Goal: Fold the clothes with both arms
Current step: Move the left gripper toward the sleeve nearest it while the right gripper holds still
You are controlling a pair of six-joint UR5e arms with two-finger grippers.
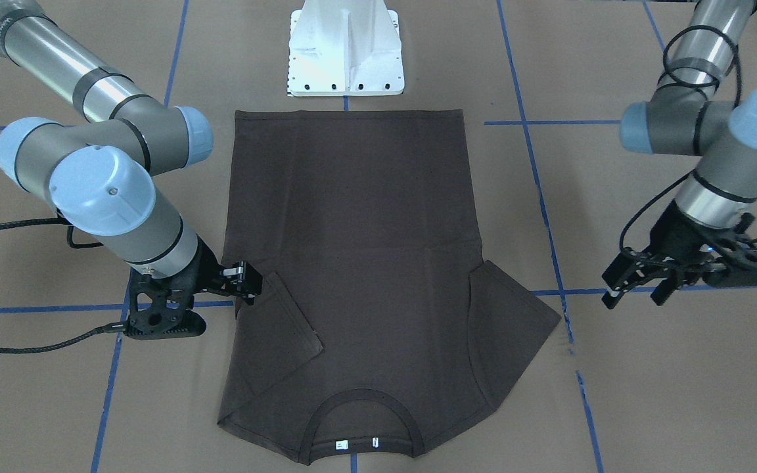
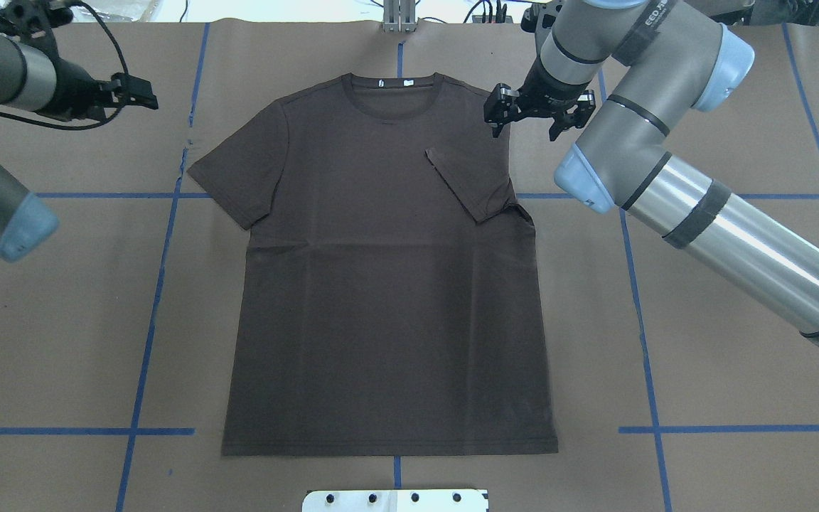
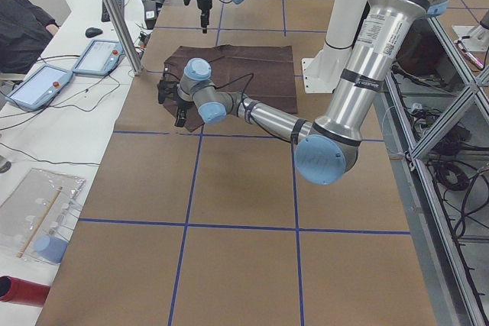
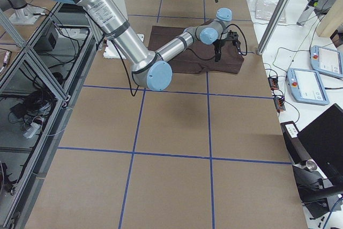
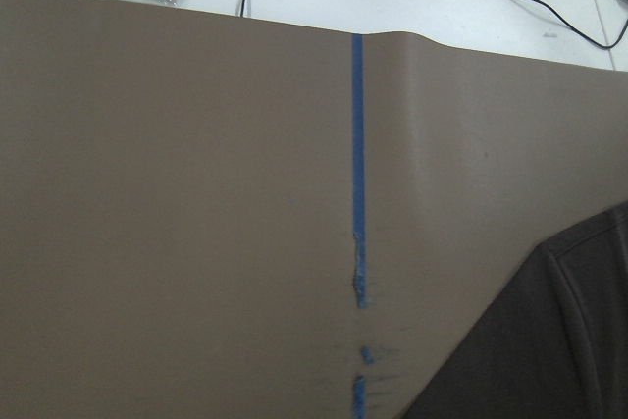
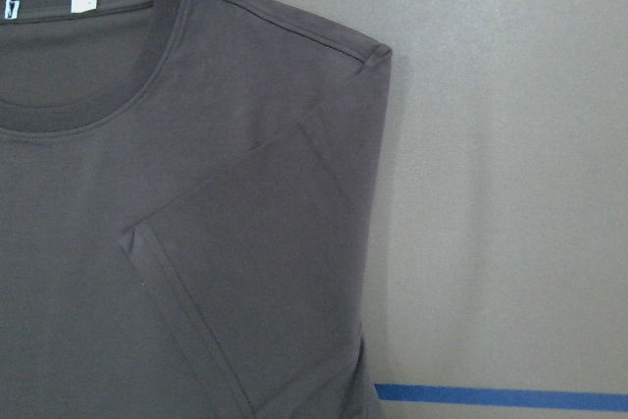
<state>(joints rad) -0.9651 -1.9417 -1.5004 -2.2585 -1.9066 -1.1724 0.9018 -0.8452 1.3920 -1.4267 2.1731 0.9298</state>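
Observation:
The dark brown T-shirt (image 2: pixel 381 284) lies flat on the brown paper, collar and white neck labels (image 2: pixel 395 83) at the far edge. One sleeve (image 2: pixel 470 181) is folded inward across the chest; the other sleeve (image 2: pixel 239 171) lies spread out. My right gripper (image 2: pixel 495 112) hovers just outside the shoulder by the folded sleeve (image 1: pixel 280 328), open and holding nothing. My left gripper (image 1: pixel 635 297) hangs open over bare paper, well clear of the spread sleeve (image 1: pixel 510 322). The right wrist view looks down on the folded sleeve (image 6: pixel 265 272); the left wrist view catches only a shirt corner (image 5: pixel 549 340).
The white pedestal base (image 1: pixel 345 59) stands just beyond the shirt's hem. Blue tape lines (image 2: pixel 161 270) cross the paper. Teach pendants (image 3: pixel 46 85) and a seated person (image 3: pixel 23 28) are at the side table past the collar end.

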